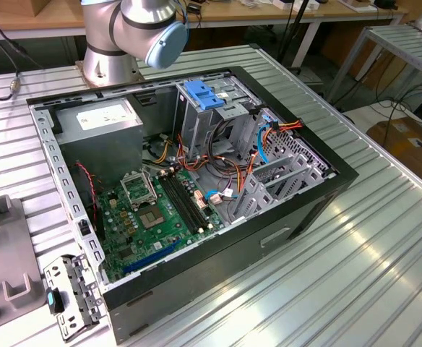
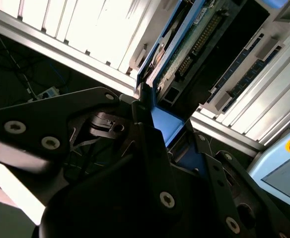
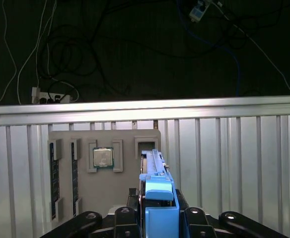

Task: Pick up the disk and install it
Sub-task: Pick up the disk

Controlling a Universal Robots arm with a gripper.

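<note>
The disk is seen edge-on in the first wrist view, its bright blue carrier standing between black fingers on either side. My gripper is shut on the disk. Past its far end lies a grey parts tray with an open slot. In the second wrist view the disk shows its green circuit-board side and blue frame, running away from the gripper. The open computer case lies on its side on the table in the exterior view, its drive cage near the arm's base.
A light blue latch tops the drive cage. A grey box with a white label fills the case's far corner, the green motherboard the near part. The tray holds a processor and memory sticks. A metal bracket lies beside the case.
</note>
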